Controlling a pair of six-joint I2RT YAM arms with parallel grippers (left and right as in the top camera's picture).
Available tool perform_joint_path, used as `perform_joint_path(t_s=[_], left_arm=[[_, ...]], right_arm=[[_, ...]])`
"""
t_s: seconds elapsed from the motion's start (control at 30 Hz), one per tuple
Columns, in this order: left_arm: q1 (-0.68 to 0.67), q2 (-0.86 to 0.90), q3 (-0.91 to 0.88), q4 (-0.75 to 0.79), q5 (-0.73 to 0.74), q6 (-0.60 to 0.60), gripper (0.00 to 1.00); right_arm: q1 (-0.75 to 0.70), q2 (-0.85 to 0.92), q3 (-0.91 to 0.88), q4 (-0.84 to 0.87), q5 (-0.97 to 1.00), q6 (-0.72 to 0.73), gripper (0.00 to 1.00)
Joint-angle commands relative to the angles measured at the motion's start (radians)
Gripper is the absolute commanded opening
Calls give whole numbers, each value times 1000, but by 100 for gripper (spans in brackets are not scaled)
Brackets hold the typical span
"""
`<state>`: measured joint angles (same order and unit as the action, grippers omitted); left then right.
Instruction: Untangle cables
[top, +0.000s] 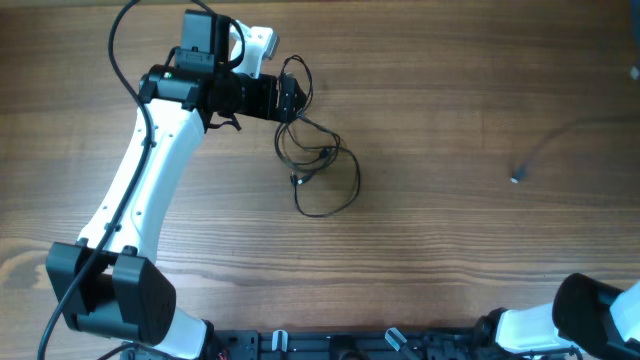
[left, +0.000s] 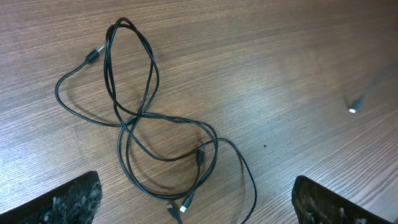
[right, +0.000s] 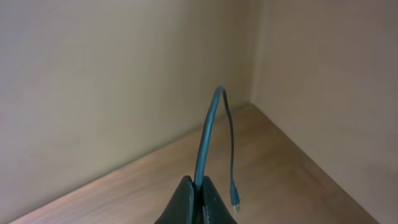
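From overhead, my left gripper (top: 290, 98) hovered at the edge of the tangled cables (top: 318, 165) on the table (top: 450, 250). At the left wrist, its fingers (left: 68, 199) stood wide, ready to pick a loop. At the right wrist, my right gripper (right: 198, 194) was clamped on one separated cable (right: 208, 124), keeping it clear, I judged.

Overhead, left wrist share cables (top: 297, 180) (left: 127, 121), right unclear
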<state>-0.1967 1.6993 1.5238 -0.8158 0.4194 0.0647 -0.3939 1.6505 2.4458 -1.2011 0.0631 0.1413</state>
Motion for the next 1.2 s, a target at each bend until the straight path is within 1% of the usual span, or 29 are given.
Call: perform_joint_path(t_s=[0.0, 0.07, 0.13, 0.3, 0.33, 0.47, 0.57, 0.63, 0.7, 0.83, 0.9, 0.97, 1.17], left_arm=[[-3, -20, 15, 0, 25, -6, 100], [-3, -20, 15, -1, 45, -6, 100], [-3, -20, 15, 1, 63, -7, 100], [-3, -20, 15, 2, 65, -21, 100], [-3, -20, 15, 0, 66, -21, 100], [-4, -20, 15, -4, 66, -21, 100], [-4, -20, 15, -4, 66, -21, 100], [-5, -20, 15, -6, 66, -24, 100], [-5, -20, 15, -5, 67, -58, 100], [-25, -20, 15, -12, 66, -74, 100], [-38, -20, 15, -11, 60, -74, 100], [-48, -20, 15, -11, 58, -74, 100], [-50, -20, 15, -13, 58, -78, 100]], right_arm=[[-103, 13, 17, -59, -114, 25, 4], [-145, 40, 17, -105, -117, 42, 4], [-166, 67, 17, -115, -117, 42, 4], [-171, 143, 17, -27, -91, 47, 4], [-171, 159, 17, 0, -63, 70, 4], [-171, 245, 17, 157, -36, 80, 4], [-171, 314, 17, 277, 30, 94, 4], [-174, 373, 17, 360, 43, 83, 4], [-177, 455, 17, 456, 86, 71, 4], [-177, 531, 17, 537, 204, 0, 4], [-181, 563, 17, 537, 216, -35, 4], [-191, 604, 17, 521, 218, -35, 4], [-204, 756, 16, 406, 204, -34, 4]])
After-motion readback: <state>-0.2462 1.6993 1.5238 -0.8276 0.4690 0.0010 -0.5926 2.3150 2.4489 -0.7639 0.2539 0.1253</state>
